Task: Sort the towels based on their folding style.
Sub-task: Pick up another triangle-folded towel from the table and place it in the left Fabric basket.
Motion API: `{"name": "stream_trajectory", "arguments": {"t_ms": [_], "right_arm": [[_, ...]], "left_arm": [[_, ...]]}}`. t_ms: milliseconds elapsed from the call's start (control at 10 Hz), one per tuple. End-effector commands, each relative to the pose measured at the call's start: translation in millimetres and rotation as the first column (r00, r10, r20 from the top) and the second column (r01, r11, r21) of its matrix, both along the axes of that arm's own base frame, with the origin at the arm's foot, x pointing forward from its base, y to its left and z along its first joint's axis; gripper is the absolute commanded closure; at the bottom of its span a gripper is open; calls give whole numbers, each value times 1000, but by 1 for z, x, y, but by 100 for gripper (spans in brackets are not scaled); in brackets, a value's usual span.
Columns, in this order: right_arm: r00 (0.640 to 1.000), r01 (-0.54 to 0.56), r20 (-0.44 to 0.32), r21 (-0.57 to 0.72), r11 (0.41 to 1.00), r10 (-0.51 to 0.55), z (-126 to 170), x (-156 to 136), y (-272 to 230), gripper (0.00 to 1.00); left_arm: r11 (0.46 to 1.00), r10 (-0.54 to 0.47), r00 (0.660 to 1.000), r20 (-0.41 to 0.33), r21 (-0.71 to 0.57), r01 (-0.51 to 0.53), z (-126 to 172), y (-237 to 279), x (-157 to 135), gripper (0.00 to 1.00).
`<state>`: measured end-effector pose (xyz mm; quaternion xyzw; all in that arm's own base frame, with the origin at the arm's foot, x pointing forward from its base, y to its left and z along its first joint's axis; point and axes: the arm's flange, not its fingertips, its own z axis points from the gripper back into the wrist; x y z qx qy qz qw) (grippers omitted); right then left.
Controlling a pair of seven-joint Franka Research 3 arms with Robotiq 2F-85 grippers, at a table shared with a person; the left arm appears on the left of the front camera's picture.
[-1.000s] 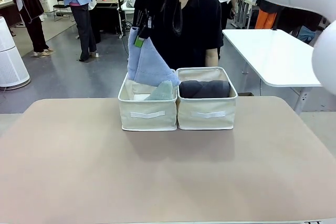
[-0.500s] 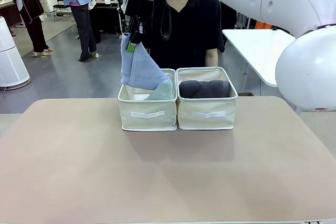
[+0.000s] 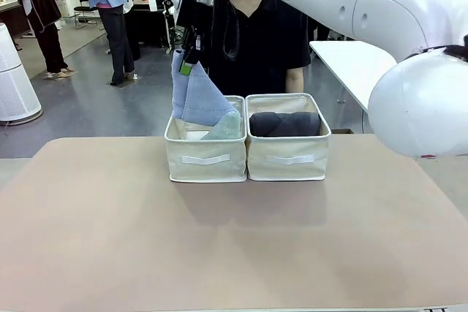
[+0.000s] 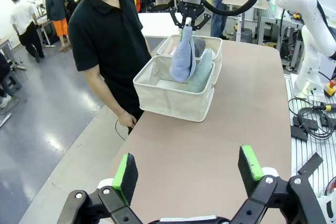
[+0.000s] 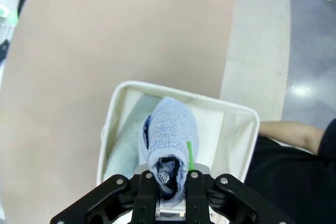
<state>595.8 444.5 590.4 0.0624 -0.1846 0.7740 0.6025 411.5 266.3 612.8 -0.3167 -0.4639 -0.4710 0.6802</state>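
My right gripper point(image 3: 189, 55) reaches across from the right and is shut on the top corner of a periwinkle blue towel point(image 3: 196, 94), folded into a triangle. The towel hangs with its lower edge inside the left cream bin point(image 3: 206, 157). A light teal folded towel point(image 3: 225, 128) leans in that same bin. Dark grey rolled towels point(image 3: 285, 123) lie in the right bin point(image 3: 288, 157). In the right wrist view the blue towel point(image 5: 169, 140) is pinched between the fingers over the bin point(image 5: 237, 129). My left gripper point(image 4: 189, 171) stands open above the table's end, holding nothing.
A person in a black shirt point(image 3: 270, 42) stands right behind the two bins, one forearm point(image 5: 294, 132) close to the left bin's rim. A white table point(image 3: 373, 71) stands at the back right. The tan table point(image 3: 234, 239) is bare in front of the bins.
My right gripper has shifted the hanging blue towel a little to the left and then held it over the left bin. The left gripper has not moved.
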Motion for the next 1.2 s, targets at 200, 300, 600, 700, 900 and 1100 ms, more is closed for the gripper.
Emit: {"name": "stream_trajectory", "arguments": {"t_ms": [200,300,600,700,900,1100], "right_arm": [[997,58,49,-90,994,-53,-5,12,14,83],[998,56,40,-97,994,-52,-9,14,15,83],[999,45,18,-119,992,-43,-22,18,15,83],[999,38,10,-118,992,-37,-24,18,16,83],[999,26,-24,-114,993,-28,-32,21,18,83],[999,-4,-52,-85,996,0,-36,22,20,83]], "left_arm": [[1000,8,1000,0,-14,-8,1,-2,-3,0],[1000,8,1000,0,-14,-8,1,-2,-3,0],[1000,8,1000,0,-14,-8,1,-2,-3,0],[1000,8,1000,0,-14,-8,1,-2,-3,0],[1000,8,1000,0,-14,-8,1,-2,-3,0],[1000,8,1000,0,-14,-8,1,-2,-3,0]]}}
